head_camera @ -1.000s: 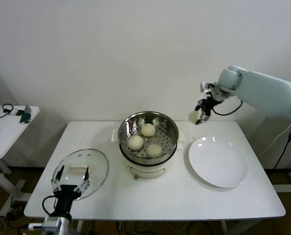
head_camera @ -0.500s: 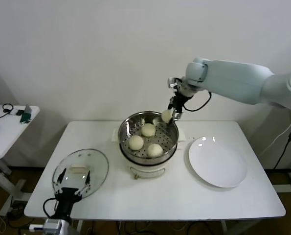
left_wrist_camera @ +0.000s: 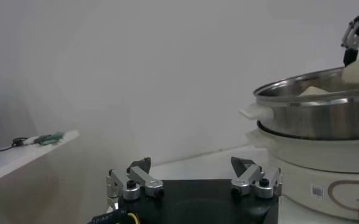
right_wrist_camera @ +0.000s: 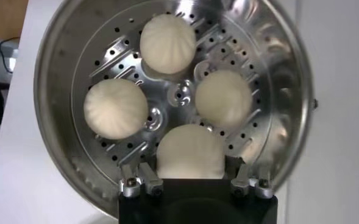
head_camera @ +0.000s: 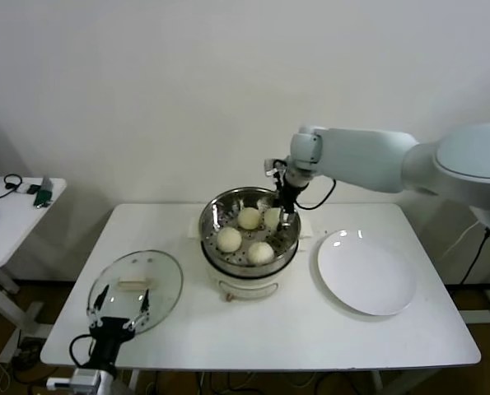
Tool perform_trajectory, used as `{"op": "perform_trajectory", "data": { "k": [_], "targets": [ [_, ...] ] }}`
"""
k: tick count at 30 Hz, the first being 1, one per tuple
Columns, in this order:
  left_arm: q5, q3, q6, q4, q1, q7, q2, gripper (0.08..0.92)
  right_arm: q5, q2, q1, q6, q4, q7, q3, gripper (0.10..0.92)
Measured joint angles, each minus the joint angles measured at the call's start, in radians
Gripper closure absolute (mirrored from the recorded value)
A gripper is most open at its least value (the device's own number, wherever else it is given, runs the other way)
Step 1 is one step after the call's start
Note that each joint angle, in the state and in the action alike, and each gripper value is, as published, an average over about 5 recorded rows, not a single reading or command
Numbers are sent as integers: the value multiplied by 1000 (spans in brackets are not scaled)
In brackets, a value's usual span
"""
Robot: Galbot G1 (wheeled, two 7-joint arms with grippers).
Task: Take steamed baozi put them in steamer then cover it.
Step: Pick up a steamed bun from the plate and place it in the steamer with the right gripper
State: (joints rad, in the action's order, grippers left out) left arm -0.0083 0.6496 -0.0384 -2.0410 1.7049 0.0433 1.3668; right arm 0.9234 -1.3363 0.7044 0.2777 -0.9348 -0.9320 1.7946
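The steel steamer (head_camera: 214,216) stands on its white cooker base mid-table. Three baozi (head_camera: 249,218) (head_camera: 229,239) (head_camera: 260,252) lie on its perforated floor. My right gripper (head_camera: 283,216) reaches down inside the basket at its far right, shut on another baozi (right_wrist_camera: 190,152) that sits low over the floor next to the others (right_wrist_camera: 167,44). The glass cover (head_camera: 137,288) lies flat at the table's front left. My left gripper (head_camera: 119,318) hovers open at the cover's near edge, its fingers (left_wrist_camera: 136,176) wide apart and holding nothing.
An empty white plate (head_camera: 366,271) lies right of the steamer (left_wrist_camera: 313,115). A small side table (head_camera: 14,210) with cables and small items stands off to the left. The wall runs close behind the table.
My right arm swung left from above the plate's far side to the steamer and lowered the baozi into the basket. The left arm stayed put.
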Motion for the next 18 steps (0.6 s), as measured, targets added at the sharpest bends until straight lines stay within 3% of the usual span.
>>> {"op": "perform_trajectory", "data": {
  "k": [6,12,18],
  "targets": [
    [0,0,0,0,5,0,-1,177,-12,-14,-25,2,10,5,-2,302],
    [0,4,-2,-1,11,0,-1,177,-21,-14,-33,11,12,9,-2,222],
    [1,5,0,-7,10,1,-4,177,-30,-6,-26,10,7,-7,-10,203]
  ]
}}
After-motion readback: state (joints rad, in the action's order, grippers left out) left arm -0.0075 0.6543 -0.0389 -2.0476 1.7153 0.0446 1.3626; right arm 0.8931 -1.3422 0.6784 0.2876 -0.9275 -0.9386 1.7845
